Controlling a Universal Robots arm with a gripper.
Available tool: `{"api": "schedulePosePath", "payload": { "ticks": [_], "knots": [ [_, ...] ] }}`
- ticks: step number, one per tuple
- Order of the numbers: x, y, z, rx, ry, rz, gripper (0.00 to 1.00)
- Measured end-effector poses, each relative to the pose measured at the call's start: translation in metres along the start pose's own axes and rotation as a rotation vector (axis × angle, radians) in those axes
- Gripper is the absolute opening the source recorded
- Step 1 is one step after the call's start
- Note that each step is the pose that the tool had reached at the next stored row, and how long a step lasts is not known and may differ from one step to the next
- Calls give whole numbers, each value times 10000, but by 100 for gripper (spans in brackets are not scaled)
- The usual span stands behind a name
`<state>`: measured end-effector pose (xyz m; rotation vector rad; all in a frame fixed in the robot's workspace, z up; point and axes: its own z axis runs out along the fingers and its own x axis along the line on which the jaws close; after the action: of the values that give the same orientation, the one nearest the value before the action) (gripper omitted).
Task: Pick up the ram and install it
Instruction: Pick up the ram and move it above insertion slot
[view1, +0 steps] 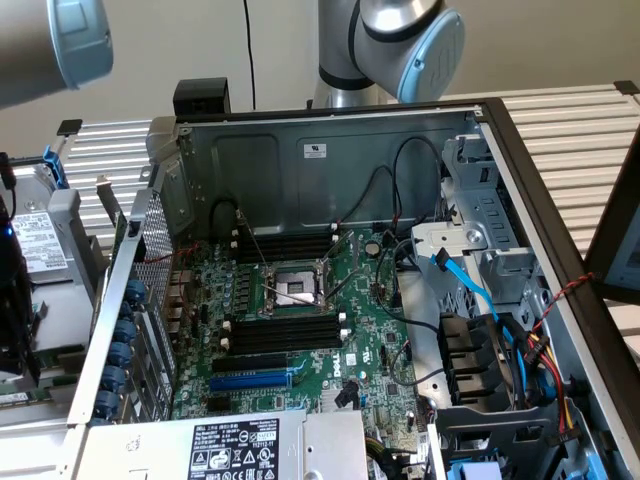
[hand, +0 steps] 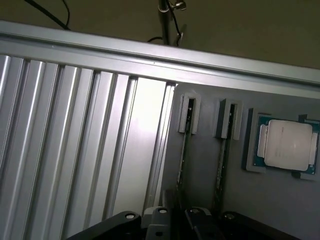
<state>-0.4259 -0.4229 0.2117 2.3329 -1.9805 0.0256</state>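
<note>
Because the ram (hand: 183, 150) is a thin bare circuit board, it is judged to be light and stiff but fragile. It is best taken at its upper edge near the middle, with a mild squeeze, away from the contact edge.

In the wrist view it is seen edge-on, stood in a grey holder (hand: 186, 114) on a grey tray (hand: 200, 160) beside the ribbed worktop (hand: 75, 150). A second stick (hand: 222, 155) is held just beside it, and a processor (hand: 286, 145) is laid further along. The end effector (hand: 172, 222) is found close to the first stick, but whether it is apart or together cannot be told.

The place of installation is given by the exterior view: the open computer case (view1: 260, 160), the motherboard (view1: 370, 340), its long black slots (view1: 285, 335) and the blue slot (view1: 250, 381).
</note>
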Motion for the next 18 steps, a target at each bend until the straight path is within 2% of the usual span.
{"api": "schedulePosePath", "payload": {
  "ticks": [1,3,4,5,6,7,9,10,12,18],
  "knots": [
    [0,0,0,142,21,10,18],
    [1,-1,0,467,65,33,18],
    [1,-1,-1,593,82,42,18],
    [1,-1,-1,632,61,43,18],
    [2,-1,0,654,10,43,18],
    [1,-1,0,673,-55,44,18],
    [1,-1,0,703,-232,43,18],
    [1,0,0,714,-302,43,18],
    [0,4,2,723,-340,44,18],
    [-5,24,22,722,-346,43,18]
  ]
}}
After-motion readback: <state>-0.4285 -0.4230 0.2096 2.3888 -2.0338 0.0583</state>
